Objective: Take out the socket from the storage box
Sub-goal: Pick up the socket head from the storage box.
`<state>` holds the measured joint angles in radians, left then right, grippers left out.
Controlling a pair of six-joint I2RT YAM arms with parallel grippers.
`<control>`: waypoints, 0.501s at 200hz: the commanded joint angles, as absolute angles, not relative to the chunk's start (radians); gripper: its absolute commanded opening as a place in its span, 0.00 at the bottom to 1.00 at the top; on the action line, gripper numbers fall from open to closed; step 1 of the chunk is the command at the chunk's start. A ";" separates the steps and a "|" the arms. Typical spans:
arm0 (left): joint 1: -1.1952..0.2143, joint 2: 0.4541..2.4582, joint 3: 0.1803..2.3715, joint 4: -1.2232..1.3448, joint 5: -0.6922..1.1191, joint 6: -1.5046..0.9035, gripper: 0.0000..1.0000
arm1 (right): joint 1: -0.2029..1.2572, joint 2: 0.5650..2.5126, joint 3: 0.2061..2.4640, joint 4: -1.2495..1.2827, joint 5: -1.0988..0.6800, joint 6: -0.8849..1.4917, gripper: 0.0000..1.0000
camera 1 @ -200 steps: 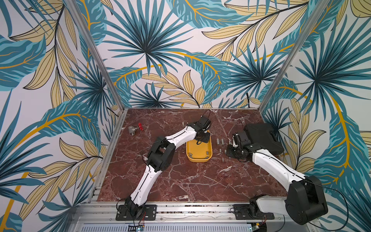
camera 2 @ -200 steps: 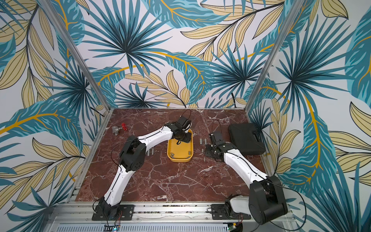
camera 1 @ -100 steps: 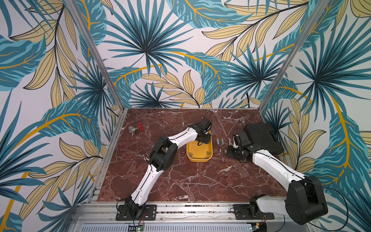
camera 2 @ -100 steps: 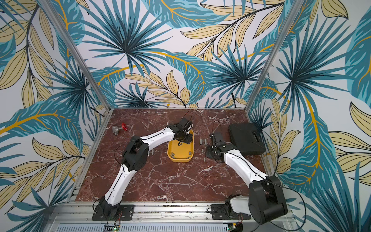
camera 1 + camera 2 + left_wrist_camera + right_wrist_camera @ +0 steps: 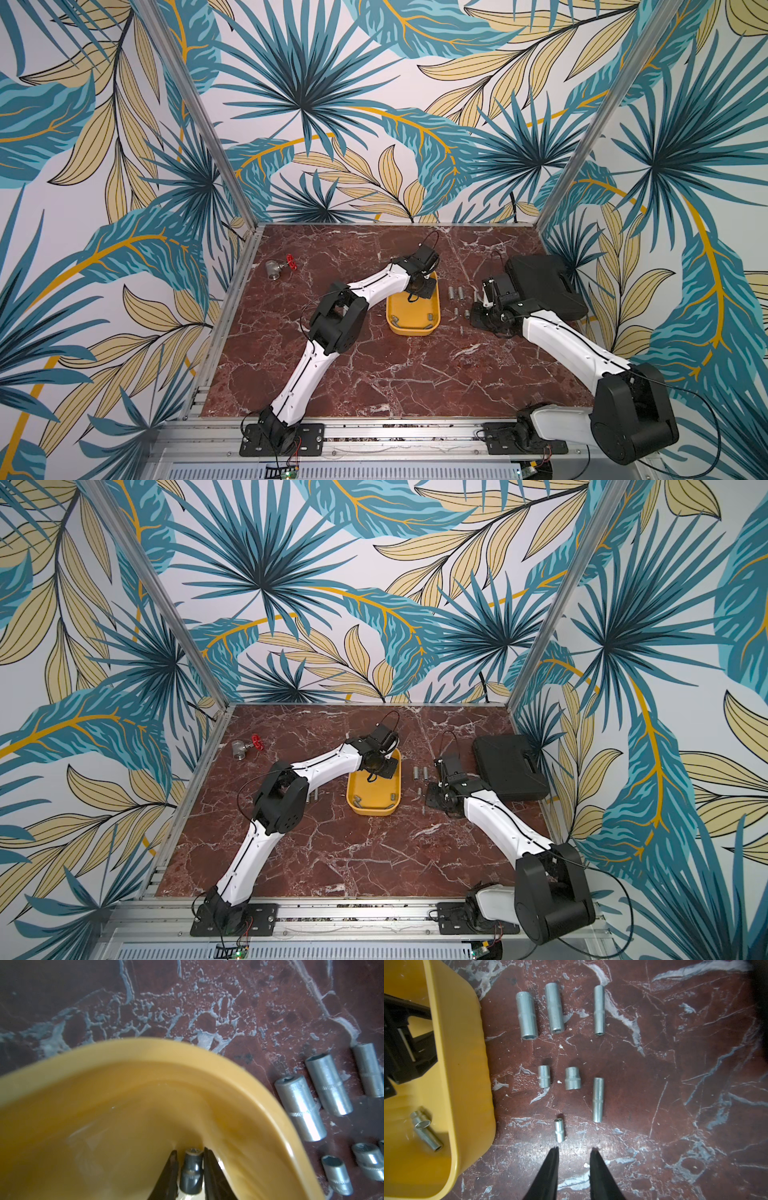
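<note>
Left pincer (image 5: 190,1150): narrow, closing on small socket (image 5: 191,1172), inside storage box (image 5: 145,1051) near rounded corner. Right pincer (image 5: 574,1149): ajar, empty, above surface (image 5: 675,1064) by laid-out sockets (image 5: 527,1016). Step in hand: grasp, still being made. Next: straight lift clear of box wall, then transfer to surface.

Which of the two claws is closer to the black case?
The right gripper: it hovers over loose sockets beside the black case. The left gripper is farther off, inside the yellow tray, closing on a socket.

Leaf-print walls (image 5: 374,104), red marble tabletop (image 5: 395,374)
</note>
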<state>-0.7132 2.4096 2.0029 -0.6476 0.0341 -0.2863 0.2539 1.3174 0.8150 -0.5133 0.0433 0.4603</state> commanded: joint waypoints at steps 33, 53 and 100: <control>-0.721 2.345 1.940 -0.719 -0.024 -0.268 0.23 | 0.249 1.298 0.791 -0.510 0.036 0.466 0.28; -0.722 2.305 1.919 -0.719 -0.042 -0.279 0.19 | 0.250 1.297 0.791 -0.510 0.035 0.467 0.28; -0.716 2.120 1.870 -0.649 -0.082 -0.284 0.18 | 0.250 1.289 0.792 -0.515 0.040 0.462 0.28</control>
<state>-0.7193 2.2688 1.8912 -0.6872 -0.0311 -0.2806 0.2539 1.3163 0.8093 -0.5133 0.0437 0.4603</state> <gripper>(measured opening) 0.191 0.281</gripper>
